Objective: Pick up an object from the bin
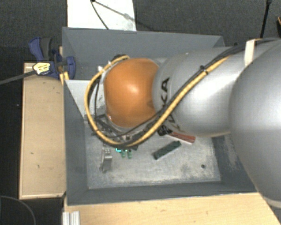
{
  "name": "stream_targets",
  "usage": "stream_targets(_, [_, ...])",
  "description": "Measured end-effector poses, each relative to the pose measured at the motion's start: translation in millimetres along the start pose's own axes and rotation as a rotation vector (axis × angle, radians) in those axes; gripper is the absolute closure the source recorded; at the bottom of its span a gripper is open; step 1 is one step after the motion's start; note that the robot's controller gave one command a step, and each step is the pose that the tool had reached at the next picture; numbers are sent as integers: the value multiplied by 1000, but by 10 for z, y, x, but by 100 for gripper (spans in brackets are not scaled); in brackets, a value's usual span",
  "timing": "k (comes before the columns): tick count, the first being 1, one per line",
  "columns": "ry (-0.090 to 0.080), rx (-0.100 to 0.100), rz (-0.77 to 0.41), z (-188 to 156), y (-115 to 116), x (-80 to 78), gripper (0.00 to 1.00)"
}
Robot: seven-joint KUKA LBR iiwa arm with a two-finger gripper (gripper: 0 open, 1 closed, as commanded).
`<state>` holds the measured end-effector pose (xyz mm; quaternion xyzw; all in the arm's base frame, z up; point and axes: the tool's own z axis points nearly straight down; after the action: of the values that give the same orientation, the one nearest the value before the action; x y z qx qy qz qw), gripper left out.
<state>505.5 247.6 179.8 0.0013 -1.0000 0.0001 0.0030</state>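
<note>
- Arm (210, 97): silver, reaching into the bin from view-right and covering much of its upper floor.
- Cover (129, 95): orange and rounded, fixed on the wrist directly above the tool.
- Cable (88, 100): yellow and black, looping round the cover's left side and under it, then running back along the arm.
- Tool (114, 143): dark metalwork showing just under the cover's lower edge, low over the bin floor. The cover hides most of it, so whether it is apart or together cannot be told. Nothing can be seen clamped in it.
- Bin (145, 177): grey metal with sloped walls and a scuffed, speckled floor. The tool is over the left half of the floor.
- Teal bit (124, 153): small, teal-green, nearest to the tool, just below its lower edge. Whether it touches the tool cannot be told.
- Grey piece (105, 162): small, pale, metal-looking, on the floor just below and view-left of the tool, beside the teal bit.
- Bar (167, 150): dark green, short and flat, lying tilted on the floor view-right of the tool and apart from it.
- Red strip (183, 138): red-orange, just above the bar, partly hidden under the arm.
</note>
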Motion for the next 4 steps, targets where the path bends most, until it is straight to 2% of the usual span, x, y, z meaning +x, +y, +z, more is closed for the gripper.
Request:
stream_targets(1, [-1, 3, -146, 1129, -796, -584, 0])
stream_targets(2, [-12, 3, -583, 1085, -1342, -823, 0])
stream_targets(3, [-13, 4, -918, 776, -1511, -880, 0])
stream_targets(4, [-9, 3, -1149, 1079, -1439, -858, 0])
